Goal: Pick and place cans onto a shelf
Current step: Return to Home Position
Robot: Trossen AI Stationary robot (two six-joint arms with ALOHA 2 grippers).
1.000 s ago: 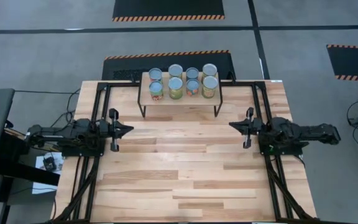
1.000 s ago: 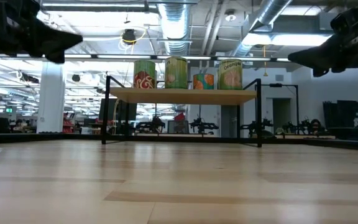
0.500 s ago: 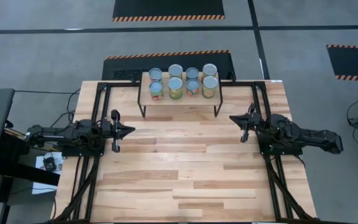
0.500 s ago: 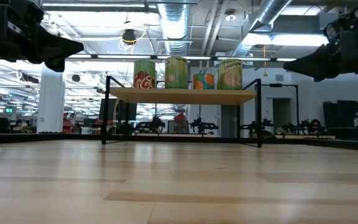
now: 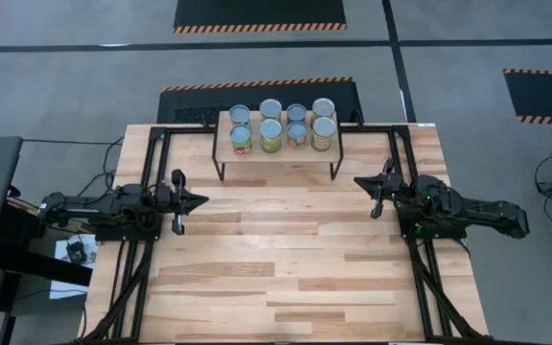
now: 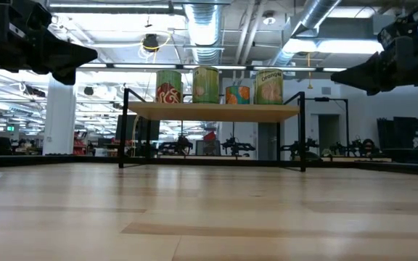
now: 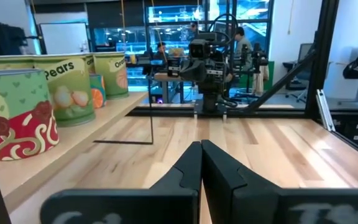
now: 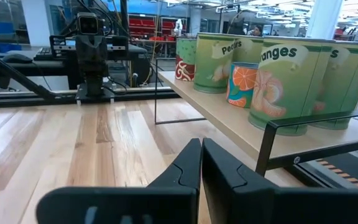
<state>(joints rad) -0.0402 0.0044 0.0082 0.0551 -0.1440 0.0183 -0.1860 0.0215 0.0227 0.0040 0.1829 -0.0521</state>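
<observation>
Several cans (image 5: 283, 126) stand upright in two rows on the shelf (image 5: 277, 153), a light wood plank on thin black legs at the table's far middle. They also show in the low view (image 6: 216, 85), the left wrist view (image 7: 61, 87) and the right wrist view (image 8: 272, 81). My left gripper (image 5: 202, 199) is shut and empty above the table's left side, pointing right. My right gripper (image 5: 357, 183) is shut and empty above the table's right side, pointing left, near the shelf's right legs.
The wooden tabletop (image 5: 286, 268) stretches from the shelf to the near edge between the two arms. Black frame rails (image 5: 142, 278) run along both sides. A dark mat (image 5: 190, 101) lies behind the shelf. People show far off in the room beyond the table.
My right gripper has gone toward the table's far edge and a little left, turning to slant toward the shelf, in the first half second; it has kept still since. The cans and shelf have stayed where they were.
</observation>
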